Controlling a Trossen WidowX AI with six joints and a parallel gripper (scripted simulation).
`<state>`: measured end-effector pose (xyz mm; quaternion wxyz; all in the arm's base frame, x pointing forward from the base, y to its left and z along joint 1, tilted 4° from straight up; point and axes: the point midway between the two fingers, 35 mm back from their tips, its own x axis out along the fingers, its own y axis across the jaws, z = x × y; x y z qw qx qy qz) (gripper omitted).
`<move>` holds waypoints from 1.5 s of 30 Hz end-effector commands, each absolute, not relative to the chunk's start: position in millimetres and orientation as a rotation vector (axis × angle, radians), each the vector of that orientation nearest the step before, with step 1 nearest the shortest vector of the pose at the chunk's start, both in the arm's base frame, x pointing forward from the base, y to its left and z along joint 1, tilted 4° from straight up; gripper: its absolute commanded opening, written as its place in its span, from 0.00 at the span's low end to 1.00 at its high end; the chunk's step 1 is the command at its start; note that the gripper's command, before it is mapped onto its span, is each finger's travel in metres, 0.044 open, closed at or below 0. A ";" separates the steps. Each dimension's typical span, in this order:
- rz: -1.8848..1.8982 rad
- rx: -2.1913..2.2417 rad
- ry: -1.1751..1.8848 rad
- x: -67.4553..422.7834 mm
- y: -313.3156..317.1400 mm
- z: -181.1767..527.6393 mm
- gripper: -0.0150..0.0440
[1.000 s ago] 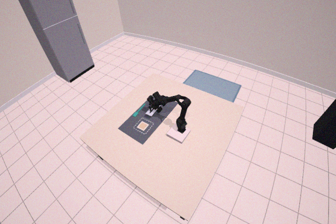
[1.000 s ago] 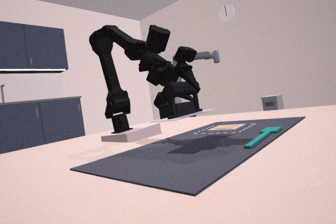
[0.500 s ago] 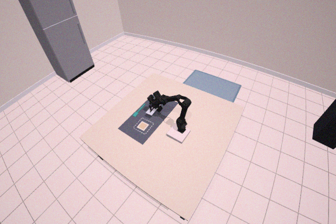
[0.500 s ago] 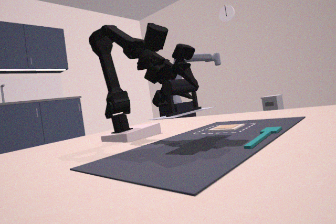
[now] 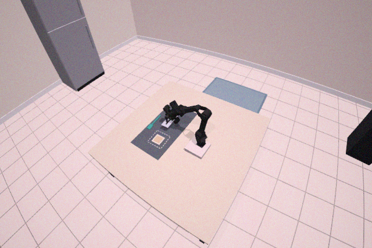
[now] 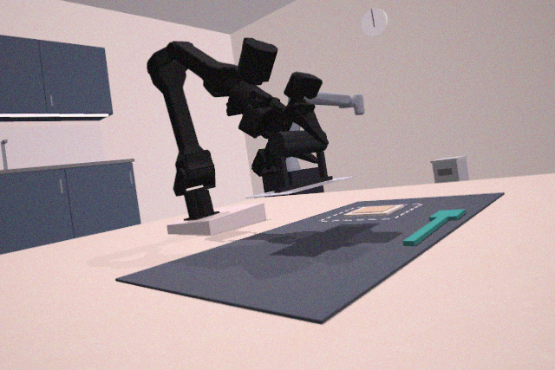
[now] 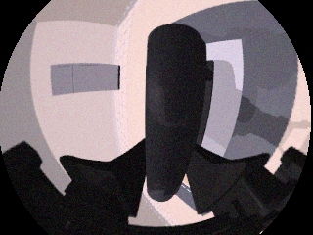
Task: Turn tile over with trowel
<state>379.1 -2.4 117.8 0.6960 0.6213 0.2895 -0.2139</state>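
Note:
My gripper (image 5: 170, 117) (image 6: 292, 164) (image 7: 164, 139) is shut on the small trowel's dark handle (image 7: 172, 105). It holds the trowel's thin white blade (image 5: 165, 124) (image 6: 301, 187) (image 7: 225, 101) nearly level, a little above the far end of the dark mat (image 5: 140, 142) (image 6: 269, 276). The square tile (image 5: 157, 139) (image 6: 375, 210) lies flat inside the dashed outline (image 6: 330, 217), showing a tan face with a pale border. The trowel is clear of the tile, behind it toward the arm.
A teal T-shaped piece (image 5: 153, 123) (image 6: 432, 226) lies on the mat beside the outline. The arm's white base plate (image 5: 196, 150) (image 6: 215, 223) sits on the table beside the mat. A fridge (image 5: 64, 36) and a blue rug (image 5: 235, 93) are on the floor.

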 end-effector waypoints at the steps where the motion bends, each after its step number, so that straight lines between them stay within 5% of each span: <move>1: -0.466 1.385 0.643 380.5 -1.9 120.6 0.25; 19: -0.499 1.396 0.639 379.8 -4.8 116.7 0.25; 45: -1.241 1.667 0.101 395.3 -101.6 90.4 0.25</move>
